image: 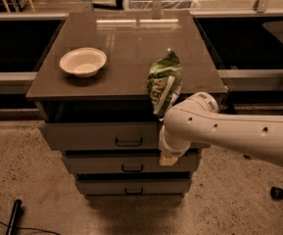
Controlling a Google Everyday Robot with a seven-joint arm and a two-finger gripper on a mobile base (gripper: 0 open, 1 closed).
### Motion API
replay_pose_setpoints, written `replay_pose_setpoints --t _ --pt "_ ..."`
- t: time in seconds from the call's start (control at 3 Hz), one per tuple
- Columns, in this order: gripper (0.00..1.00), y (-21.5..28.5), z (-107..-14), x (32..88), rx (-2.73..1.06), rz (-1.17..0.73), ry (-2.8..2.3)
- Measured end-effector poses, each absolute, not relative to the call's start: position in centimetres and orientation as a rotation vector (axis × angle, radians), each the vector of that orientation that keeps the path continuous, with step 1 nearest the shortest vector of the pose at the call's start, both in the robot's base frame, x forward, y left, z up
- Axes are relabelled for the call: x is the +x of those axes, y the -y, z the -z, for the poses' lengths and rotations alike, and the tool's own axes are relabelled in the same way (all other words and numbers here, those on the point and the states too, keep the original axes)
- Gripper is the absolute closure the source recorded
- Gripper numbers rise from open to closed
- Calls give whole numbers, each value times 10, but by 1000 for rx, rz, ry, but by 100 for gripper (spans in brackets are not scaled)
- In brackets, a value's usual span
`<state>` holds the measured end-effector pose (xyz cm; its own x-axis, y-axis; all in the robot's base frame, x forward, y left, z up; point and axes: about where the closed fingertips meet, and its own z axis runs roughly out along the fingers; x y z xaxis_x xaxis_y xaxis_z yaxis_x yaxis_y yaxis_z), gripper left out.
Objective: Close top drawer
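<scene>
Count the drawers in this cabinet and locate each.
3: the top drawer, uppermost and pulled out; the middle drawer below it; the bottom drawer lowest. The gripper hangs before the middle drawer's right end.

top drawer [102,135] front: left half and handle unblocked | right end: end effector [169,157] low before the drawer fronts, white arm [229,133] crossing from the right | above: green bag [163,80] overhangs bench [126,38] edge | bowl [82,61] well left
</scene>
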<state>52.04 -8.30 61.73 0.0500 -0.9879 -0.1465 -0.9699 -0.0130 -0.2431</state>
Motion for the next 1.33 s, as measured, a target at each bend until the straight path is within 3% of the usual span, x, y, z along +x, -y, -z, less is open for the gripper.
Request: replay_pose_setpoints --t 0.67,1.0,1.33 --pt "6 83 -617 520 -2054 93 -1989" --pt "0 83 -617 520 -2054 93 -1989" --pt "0 86 -632 506 -2076 49 -1902"
